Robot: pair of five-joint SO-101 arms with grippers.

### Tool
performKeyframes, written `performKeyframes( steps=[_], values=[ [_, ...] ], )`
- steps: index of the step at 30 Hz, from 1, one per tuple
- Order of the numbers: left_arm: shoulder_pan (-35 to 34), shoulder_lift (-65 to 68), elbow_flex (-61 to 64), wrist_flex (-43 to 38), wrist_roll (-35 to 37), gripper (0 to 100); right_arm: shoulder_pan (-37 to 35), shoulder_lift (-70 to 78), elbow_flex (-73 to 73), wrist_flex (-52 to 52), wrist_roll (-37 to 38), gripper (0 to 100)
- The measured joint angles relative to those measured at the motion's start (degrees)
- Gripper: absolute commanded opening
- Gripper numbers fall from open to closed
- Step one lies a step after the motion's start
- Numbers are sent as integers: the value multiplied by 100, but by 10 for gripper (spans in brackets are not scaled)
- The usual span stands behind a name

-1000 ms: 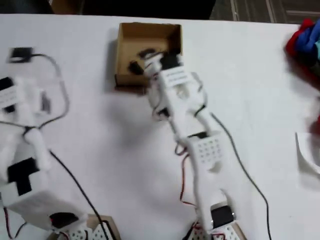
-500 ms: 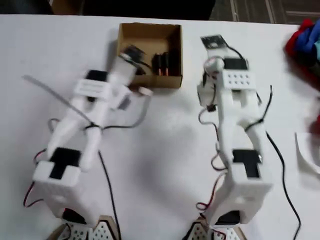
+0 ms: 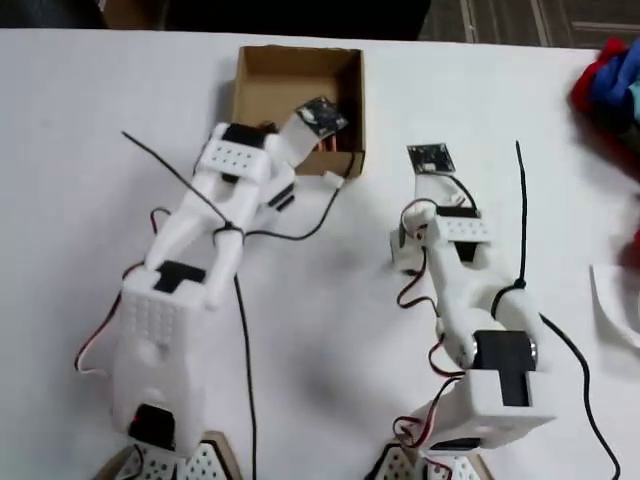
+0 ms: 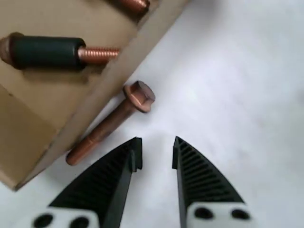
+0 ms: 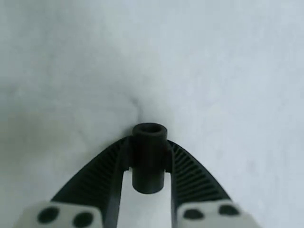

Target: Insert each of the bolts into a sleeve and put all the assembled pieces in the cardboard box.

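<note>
A bare copper bolt (image 4: 111,121) lies on the white table against the outer wall of the cardboard box (image 4: 28,118). My left gripper (image 4: 156,142) hangs just short of it, open by a narrow gap with nothing between the fingers. Inside the box lies a bolt in a black sleeve (image 4: 47,51), and another copper tip (image 4: 133,4) shows beside it. In the high view the left arm (image 3: 235,165) is at the front left corner of the box (image 3: 242,95). My right gripper (image 5: 149,142) is shut on an upright black sleeve (image 5: 149,159) over bare table, right of the box.
The right arm (image 3: 455,260) stands mid-table, apart from the box. Black cables (image 3: 300,225) trail between the arms. A red and blue bundle (image 3: 610,75) and a white object (image 3: 612,310) sit at the table's right edge.
The left arm has swung from the table's left side over to the box's front left corner. The right arm has left the box and pulled back toward its base.
</note>
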Motion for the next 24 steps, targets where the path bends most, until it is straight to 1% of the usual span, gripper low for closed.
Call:
performKeyframes(
  steps=[5,8,19,24],
  values=[
    [0,396,-870,299,18,132,0,-9,0,-62,0,24],
    [9,589,-1204,325,378,132,0,-26,0,-79,-9,24],
    [9,879,-1363,545,2497,129,0,-26,0,-88,-35,24],
    [18,879,-1363,563,3622,129,0,-26,0,-88,-35,24]
  ],
)
